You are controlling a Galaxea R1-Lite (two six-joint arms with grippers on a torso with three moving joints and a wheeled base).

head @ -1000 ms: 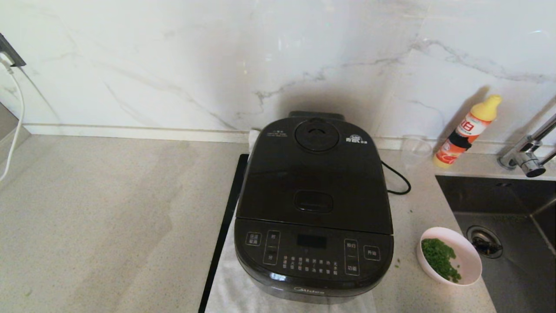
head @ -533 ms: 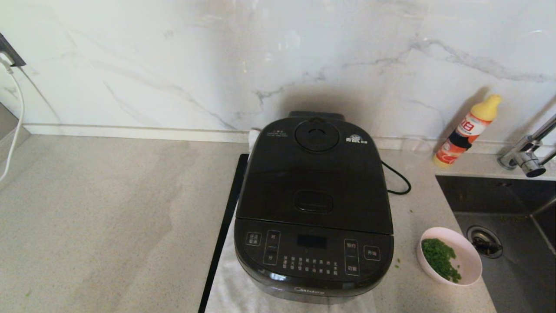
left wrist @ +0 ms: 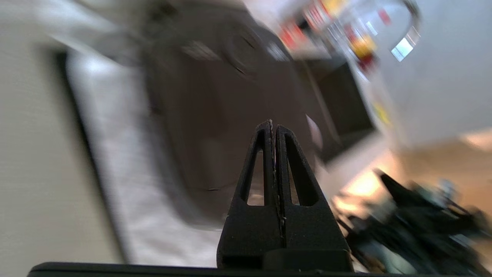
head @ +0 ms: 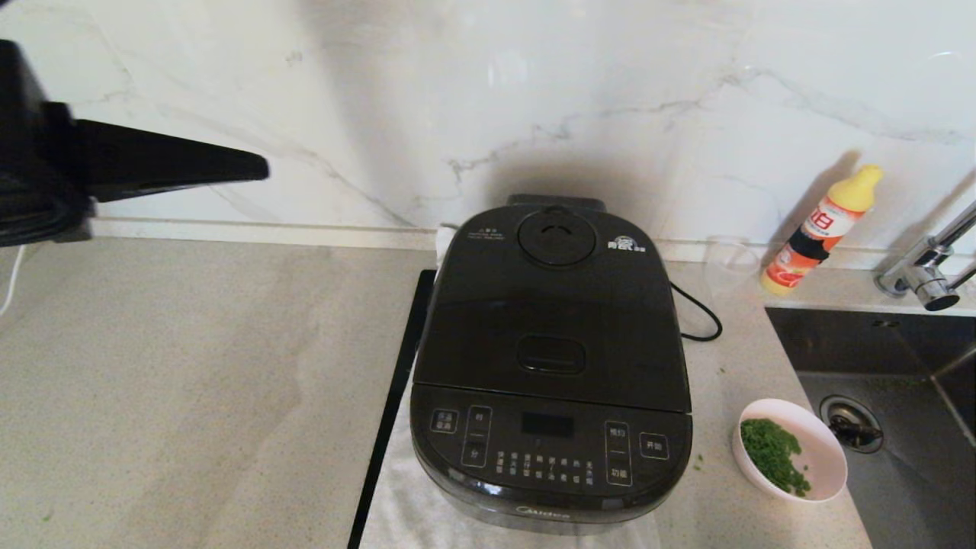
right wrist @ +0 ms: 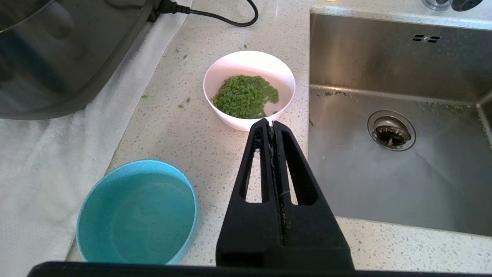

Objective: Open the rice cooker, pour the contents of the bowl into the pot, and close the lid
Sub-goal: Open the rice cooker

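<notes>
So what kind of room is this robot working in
Most likely a home kitchen: a steel sink with a tap set into a speckled stone counter, and a rice cooker by a marble wall.

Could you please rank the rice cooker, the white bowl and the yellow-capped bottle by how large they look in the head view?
1. Rice cooker, by far the largest.
2. White bowl and bottle look close in size; the bowl sits nearer the camera, so I would not rank them.

Left wrist view blurred; pot hidden under lid (head: 553, 305).
</notes>
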